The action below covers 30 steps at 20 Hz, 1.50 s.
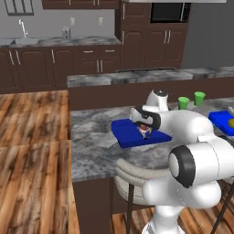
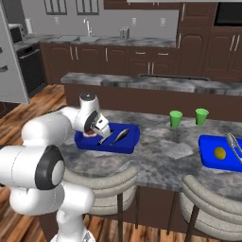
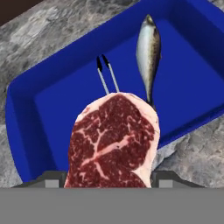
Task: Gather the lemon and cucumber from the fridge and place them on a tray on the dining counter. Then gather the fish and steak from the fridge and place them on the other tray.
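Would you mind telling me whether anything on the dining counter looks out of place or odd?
Nothing stands out. The hand holds the steak above the tray where the fish lies.

Steak (image 3: 113,142) over the near tray (image 3: 65,83), fish (image 3: 148,54) lying inside

Marbled red slab hangs roughly flat above the blue tray – slim silver fish flat beside it; lemon (image 2: 220,152) in the right tray (image 2: 208,158) on the dining counter (image 2: 160,146).
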Tool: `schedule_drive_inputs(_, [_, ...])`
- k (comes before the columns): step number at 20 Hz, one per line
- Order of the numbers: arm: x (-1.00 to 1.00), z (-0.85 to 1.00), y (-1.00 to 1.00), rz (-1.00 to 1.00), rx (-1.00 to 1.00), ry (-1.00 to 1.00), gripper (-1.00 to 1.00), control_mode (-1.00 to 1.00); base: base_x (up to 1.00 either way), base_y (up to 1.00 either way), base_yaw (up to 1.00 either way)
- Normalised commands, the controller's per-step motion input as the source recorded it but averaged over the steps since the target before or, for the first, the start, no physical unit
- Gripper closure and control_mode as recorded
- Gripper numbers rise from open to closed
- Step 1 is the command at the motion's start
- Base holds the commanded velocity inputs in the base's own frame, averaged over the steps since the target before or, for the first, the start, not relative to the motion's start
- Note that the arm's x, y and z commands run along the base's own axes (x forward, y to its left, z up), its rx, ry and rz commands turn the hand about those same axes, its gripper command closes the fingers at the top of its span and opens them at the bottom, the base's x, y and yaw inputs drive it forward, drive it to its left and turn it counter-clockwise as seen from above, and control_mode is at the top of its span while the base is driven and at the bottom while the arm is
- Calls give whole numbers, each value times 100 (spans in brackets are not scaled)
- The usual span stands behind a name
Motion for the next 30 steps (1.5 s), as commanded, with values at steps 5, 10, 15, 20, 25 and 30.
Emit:
schedule_drive_inputs(5, [51, -19, 2, 0, 0, 3, 100, -100, 0, 0, 0])
schedule_drive_inputs(10, [39, -32, 6, 0, 0, 3, 100, -100, 0, 0, 0])
schedule_drive_inputs(15, [32, -31, 8, 1, 0, 4, 100, -100, 0, 0, 0])
schedule_drive_inputs(20, [34, -31, 8, 1, 0, 3, 100, -100, 0, 0, 0])
schedule_drive_inputs(25, [29, -35, 7, 1, 0, 3, 100, -100, 0, 0, 0])
schedule_drive_inputs(30, [14, -40, 9, 1, 0, 2, -100, -100, 0, 0, 0])
